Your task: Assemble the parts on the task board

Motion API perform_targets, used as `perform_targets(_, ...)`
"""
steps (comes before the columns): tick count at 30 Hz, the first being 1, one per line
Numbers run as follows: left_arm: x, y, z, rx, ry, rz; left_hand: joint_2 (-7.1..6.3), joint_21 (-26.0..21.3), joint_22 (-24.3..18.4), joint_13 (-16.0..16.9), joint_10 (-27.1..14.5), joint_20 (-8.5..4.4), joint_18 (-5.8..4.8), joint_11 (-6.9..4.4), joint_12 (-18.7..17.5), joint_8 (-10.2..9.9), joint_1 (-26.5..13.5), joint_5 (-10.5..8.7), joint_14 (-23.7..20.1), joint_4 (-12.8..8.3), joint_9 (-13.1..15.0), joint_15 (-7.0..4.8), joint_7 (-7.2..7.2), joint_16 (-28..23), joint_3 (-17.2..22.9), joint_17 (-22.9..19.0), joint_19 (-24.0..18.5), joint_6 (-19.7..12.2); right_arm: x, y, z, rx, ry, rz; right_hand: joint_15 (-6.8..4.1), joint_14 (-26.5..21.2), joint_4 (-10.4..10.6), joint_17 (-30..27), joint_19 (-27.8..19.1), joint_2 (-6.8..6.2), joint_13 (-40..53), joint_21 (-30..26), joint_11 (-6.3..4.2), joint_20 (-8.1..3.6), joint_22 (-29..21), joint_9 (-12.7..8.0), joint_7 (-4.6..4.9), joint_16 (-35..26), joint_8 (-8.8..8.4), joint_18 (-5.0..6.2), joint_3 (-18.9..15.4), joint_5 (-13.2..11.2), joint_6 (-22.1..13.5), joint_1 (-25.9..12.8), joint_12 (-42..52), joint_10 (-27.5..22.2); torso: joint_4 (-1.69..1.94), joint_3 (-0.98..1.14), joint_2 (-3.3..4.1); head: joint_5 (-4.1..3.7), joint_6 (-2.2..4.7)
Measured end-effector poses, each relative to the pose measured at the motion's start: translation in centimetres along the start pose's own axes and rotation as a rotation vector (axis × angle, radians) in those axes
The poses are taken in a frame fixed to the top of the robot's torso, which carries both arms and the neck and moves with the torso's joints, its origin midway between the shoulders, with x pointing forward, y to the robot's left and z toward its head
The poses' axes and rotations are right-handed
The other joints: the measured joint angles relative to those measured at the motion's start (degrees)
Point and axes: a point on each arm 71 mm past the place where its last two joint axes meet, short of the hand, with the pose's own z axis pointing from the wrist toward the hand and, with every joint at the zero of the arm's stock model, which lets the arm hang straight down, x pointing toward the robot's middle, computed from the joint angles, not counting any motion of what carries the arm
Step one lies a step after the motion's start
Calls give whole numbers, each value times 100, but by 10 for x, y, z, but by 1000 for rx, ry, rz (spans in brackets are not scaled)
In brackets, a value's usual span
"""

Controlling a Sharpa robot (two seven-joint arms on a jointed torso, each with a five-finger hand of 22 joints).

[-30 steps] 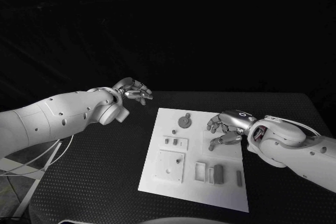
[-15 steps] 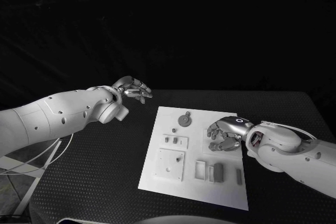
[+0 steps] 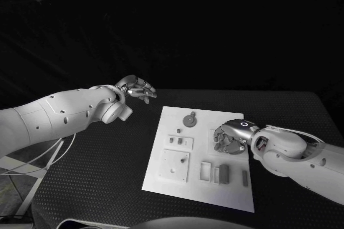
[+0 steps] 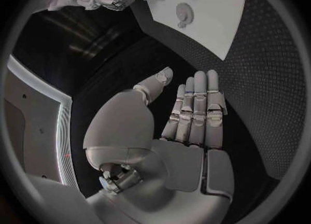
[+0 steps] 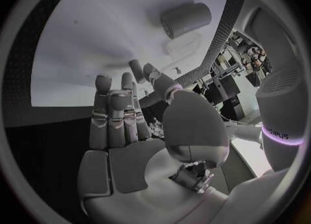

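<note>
Worktop (image 3: 93, 159) with white task board (image 3: 204, 191) lying at its middle.

Black worktop carries the task board, whose grey parts sit spread across it: a round part (image 3: 189, 120) near the far edge, slim upright pieces (image 3: 223, 174) toward the near edge. Right robot hand (image 3: 230, 138) hovers low over the board's right edge, fingers partly curled, grasping nothing. Left robot hand (image 3: 137, 90) hangs released above the worktop's far left, off the board, fingers extended.

White task board (image 3: 168, 139) on black table (image 3: 93, 164)
</note>
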Motion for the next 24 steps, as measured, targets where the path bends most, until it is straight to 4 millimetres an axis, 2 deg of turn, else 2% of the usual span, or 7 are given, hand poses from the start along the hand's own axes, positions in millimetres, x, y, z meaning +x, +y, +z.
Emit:
perform_targets(4, 0, 0, 0, -1, 1, 0, 0, 0, 0, 0, 0, 0, 0, 0, 0, 0, 0, 0, 0, 0, -5, 0, 0, 0, 0, 5, 0, 0, 2, 4, 2, -7, -1, -7, -21, 20, 0, -10, 9, 104, 57, 21, -37, -9, 0, 21, -50, 0, 39, 15, 0, 0, 69, 19, 27, 66, 1, -1, 0, 1, -9)
perform_targets(7, 0, 0, 0, -1, 1, 0, 0, 0, -4, 0, 0, 0, 0, 0, 0, 0, 0, 0, 0, 0, -5, 0, 0, 0, 0, 5, 0, 0, 4, 7, 3, -13, -2, -11, -32, 31, 0, -20, 9, 149, 92, 21, -49, -9, 0, 31, -51, 0, 39, 22, 0, 0, 125, 17, 54, 96, 1, -1, 0, 0, -16)
perform_targets(20, 0, 0, 0, -3, 3, -1, 0, 0, -5, -1, 0, 0, 0, 0, 0, 0, 0, 0, 0, 12, -11, 0, 0, -23, 12, 18, 0, 0, 4, 7, 5, -9, -5, -18, -38, 39, 1, -28, 9, 149, 151, 21, -50, -8, 0, 31, -51, 23, 45, 23, 0, 0, 126, 17, 54, 97, 3, -4, 0, 8, -44)
perform_targets(24, 0, 0, 0, -3, 3, -1, 0, 0, -5, -1, 0, 0, 0, 0, 0, 0, 0, 0, 0, 12, -11, 0, 0, -23, 12, 18, 0, 0, 4, 8, 6, -7, -5, -23, -39, 38, 1, -35, 9, 236, 184, 20, -60, -7, 0, 36, -72, 23, 60, 23, 0, 0, 146, 85, 54, 107, 1, -4, -1, 10, -52)
